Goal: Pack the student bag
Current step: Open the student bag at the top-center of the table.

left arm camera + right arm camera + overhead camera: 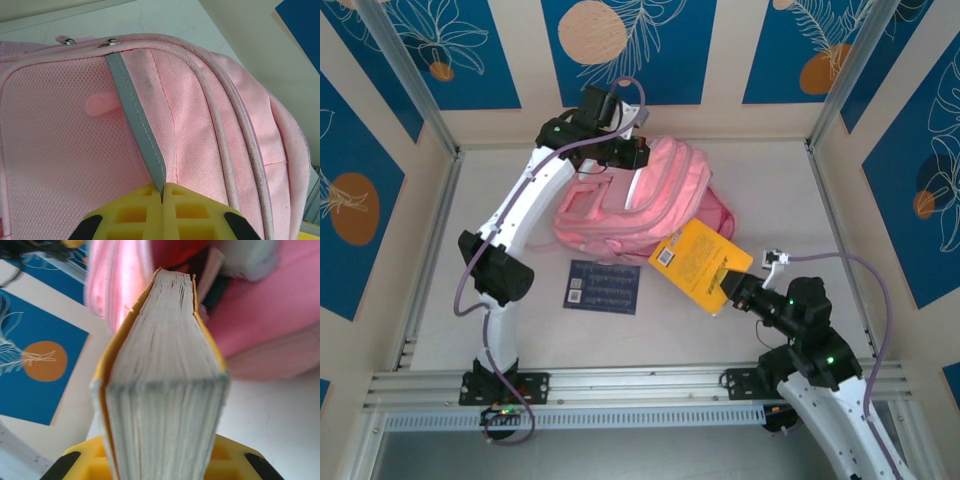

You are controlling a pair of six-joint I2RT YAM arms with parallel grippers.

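Firmly, the left pincer (162,194) was pressed together on a grey strip (135,115) of the student bag (640,205) — pink, lying toward twelve o'clock on the counter (770,200). The right pincer (731,284) was clamped on a yellow book (699,262), whose far end sat at the bag's four o'clock edge. A dark booklet (602,286) lay flat at the bag's six o'clock — just beside it.

Student bag (640,200), dark booklet (602,286) and yellow book (700,262) crowd mid-table; bare table (780,190) lies open on either side.
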